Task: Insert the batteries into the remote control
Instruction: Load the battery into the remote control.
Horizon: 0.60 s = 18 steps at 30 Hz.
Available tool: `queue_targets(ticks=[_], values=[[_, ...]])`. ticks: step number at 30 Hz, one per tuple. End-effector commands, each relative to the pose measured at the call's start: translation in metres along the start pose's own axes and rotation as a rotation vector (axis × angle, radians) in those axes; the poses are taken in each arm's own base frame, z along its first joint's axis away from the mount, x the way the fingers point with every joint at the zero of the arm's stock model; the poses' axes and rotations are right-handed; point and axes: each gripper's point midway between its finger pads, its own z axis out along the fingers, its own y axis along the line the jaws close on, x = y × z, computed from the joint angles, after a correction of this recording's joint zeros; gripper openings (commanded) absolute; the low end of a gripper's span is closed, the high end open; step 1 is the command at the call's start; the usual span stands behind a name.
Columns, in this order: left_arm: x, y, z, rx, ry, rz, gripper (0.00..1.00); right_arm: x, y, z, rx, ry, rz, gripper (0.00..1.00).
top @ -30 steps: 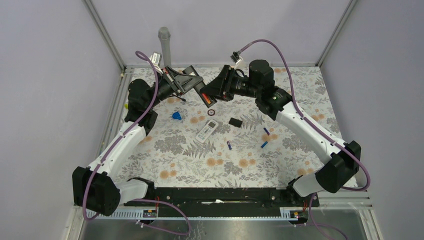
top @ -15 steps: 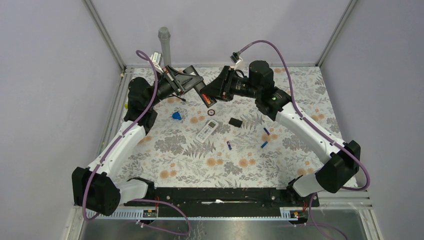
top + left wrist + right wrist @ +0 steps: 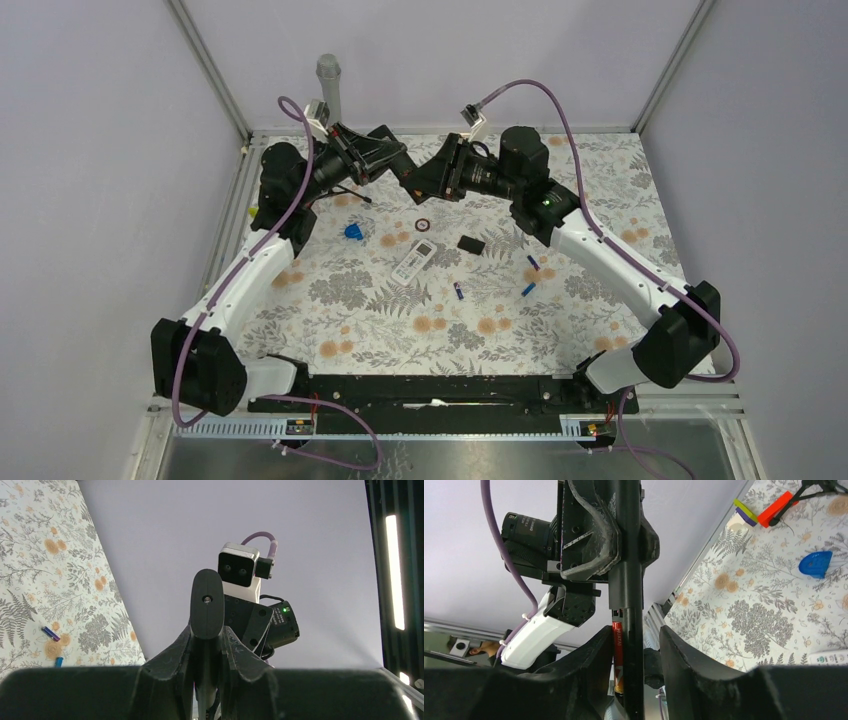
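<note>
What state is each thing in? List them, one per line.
black remote: held up, clamped in left gripper
orange-red battery: lying along the remote, seating unclear
right gripper: straddling both, grip unclear
white remote: flat on table
blue batteries: loose on table
small black piece: loose on table

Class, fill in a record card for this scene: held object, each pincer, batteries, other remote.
held object: black remote, held above the table
left pincer: shut on black remote
right pincer: flanks black remote, grip unclear
battery on remote: orange-red battery, lying along it
loose batteries: three blue batteries on table
other remote: white remote, flat on table
</note>
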Motion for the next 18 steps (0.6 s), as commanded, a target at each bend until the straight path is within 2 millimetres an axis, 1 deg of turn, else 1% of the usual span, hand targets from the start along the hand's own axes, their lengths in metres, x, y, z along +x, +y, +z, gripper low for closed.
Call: queue_targets(ticks=[1, 4, 7, 9, 11, 13, 14, 15, 16, 17, 18], values=[[-0.009, -0.079, -0.010, 0.175, -0.045, 0.103, 0.00, 0.008, -0.007, 0.002, 0.010, 0.030, -0.053, 0.49], [-0.011, -0.064, -0.012, 0.119, -0.063, 0.161, 0.00, -0.005, 0.008, -0.005, -0.026, -0.006, -0.080, 0.69], [-0.014, -0.045, -0.016, 0.063, -0.074, 0.225, 0.00, -0.018, 0.029, -0.021, -0.126, -0.055, -0.093, 0.91], [-0.018, -0.031, -0.019, 0.021, -0.075, 0.277, 0.00, -0.027, 0.037, -0.034, -0.175, -0.093, -0.118, 0.98], [-0.021, -0.018, -0.022, -0.020, -0.072, 0.321, 0.00, -0.031, 0.036, -0.044, -0.172, -0.113, -0.159, 1.00], [-0.024, -0.005, -0.026, -0.068, -0.070, 0.361, 0.00, -0.030, 0.024, -0.050, -0.123, -0.111, -0.191, 0.99], [-0.025, 0.000, -0.028, -0.093, -0.072, 0.380, 0.00, -0.027, 0.008, -0.051, -0.053, -0.094, -0.175, 0.97], [-0.028, 0.007, -0.031, -0.127, -0.080, 0.393, 0.00, -0.029, -0.004, -0.051, -0.001, -0.097, -0.188, 0.96], [-0.031, 0.012, -0.033, -0.158, -0.090, 0.408, 0.00, -0.025, -0.023, -0.051, 0.079, -0.075, -0.174, 0.93], [-0.033, 0.017, -0.036, -0.188, -0.098, 0.425, 0.00, -0.014, -0.046, -0.053, 0.174, -0.025, -0.142, 0.92], [-0.036, 0.022, -0.039, -0.218, -0.106, 0.433, 0.00, -0.008, -0.064, -0.053, 0.242, 0.012, -0.134, 0.91]])
